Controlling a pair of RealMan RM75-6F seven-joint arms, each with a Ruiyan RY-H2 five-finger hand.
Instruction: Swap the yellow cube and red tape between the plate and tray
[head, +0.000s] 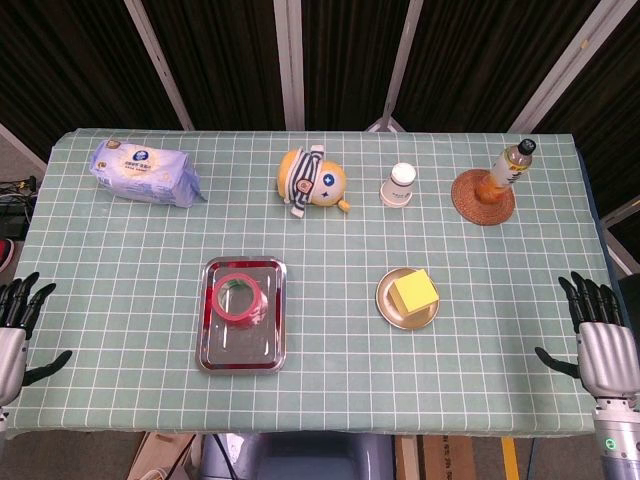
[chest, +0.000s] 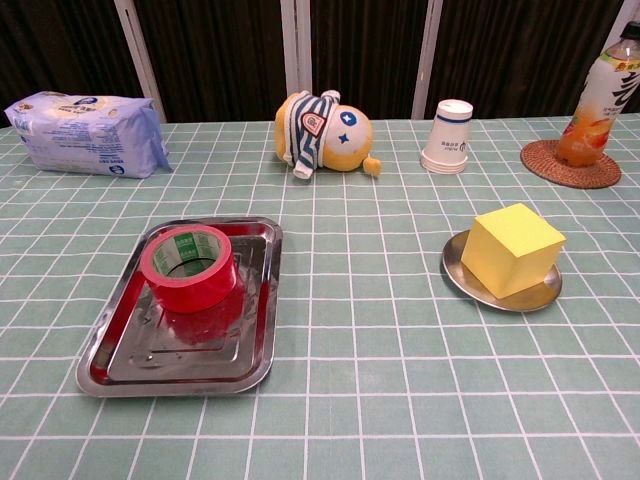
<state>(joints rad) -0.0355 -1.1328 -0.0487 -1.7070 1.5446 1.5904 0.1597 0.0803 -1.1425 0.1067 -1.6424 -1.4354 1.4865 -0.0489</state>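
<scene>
We see our left robot hand (head: 18, 318) at the near left edge of the head view, fingers spread and pointing away from us, holding nothing. Our right robot hand (head: 600, 335) mirrors it at the near right edge, fingers apart, thumb turned inward.

head view overhead, chest view low, shared table (head: 330, 330)
</scene>
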